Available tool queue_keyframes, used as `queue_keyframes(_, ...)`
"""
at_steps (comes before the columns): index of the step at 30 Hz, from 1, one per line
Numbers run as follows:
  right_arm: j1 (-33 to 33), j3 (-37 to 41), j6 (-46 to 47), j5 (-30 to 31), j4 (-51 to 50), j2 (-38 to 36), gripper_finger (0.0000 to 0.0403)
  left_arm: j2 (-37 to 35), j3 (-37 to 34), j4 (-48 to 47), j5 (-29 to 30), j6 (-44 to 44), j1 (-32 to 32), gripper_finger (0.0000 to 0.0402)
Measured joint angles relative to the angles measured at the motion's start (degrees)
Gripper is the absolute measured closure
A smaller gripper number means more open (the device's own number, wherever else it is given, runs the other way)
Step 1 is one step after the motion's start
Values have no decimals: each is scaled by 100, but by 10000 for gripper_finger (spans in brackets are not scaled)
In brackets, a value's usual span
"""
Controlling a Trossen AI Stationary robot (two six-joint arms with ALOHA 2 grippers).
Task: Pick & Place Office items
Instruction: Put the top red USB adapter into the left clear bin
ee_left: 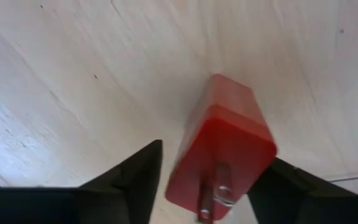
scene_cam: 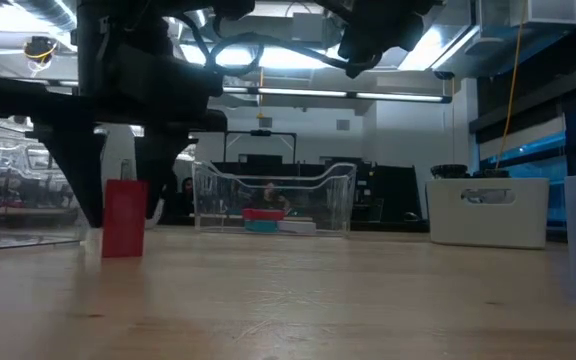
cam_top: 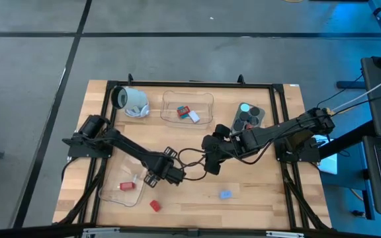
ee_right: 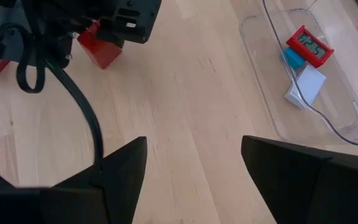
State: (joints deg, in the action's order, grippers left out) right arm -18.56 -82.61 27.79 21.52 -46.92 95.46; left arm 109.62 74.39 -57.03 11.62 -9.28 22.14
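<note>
left gripper is down over the red block, which stands on the table near the front clear tray. fingers are on both sides, closing; cannot tell if they grip yet. risk: block may tip or slip out bc the grip is off-centre. right gripper is half open, empty, w/ nothing between its fingers.

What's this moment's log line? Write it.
left gripper: open, straddling red block on table | right gripper: open, empty, hovering

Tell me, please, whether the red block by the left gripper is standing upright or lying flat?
Upright: the low view shows the red block standing on end on the table, taller than wide.
</note>
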Motion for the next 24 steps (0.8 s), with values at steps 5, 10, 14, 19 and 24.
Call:
queue_keyframes(5,0,0,0,0,0,-1,138,-7,2,-3,44,2,74,263)
queue_keyframes(10,0,0,0,0,5,0,138,-7,11,3,40,301,75,280)
queue_keyframes(14,0,0,0,0,51,0,138,-2,232,4,126,808,75,280)
queue_keyframes(19,0,0,2,0,103,-2,138,-153,760,-105,357,1236,136,280)
queue_keyframes(24,0,0,2,-1,110,-2,138,-391,1289,-1035,385,1892,304,280)
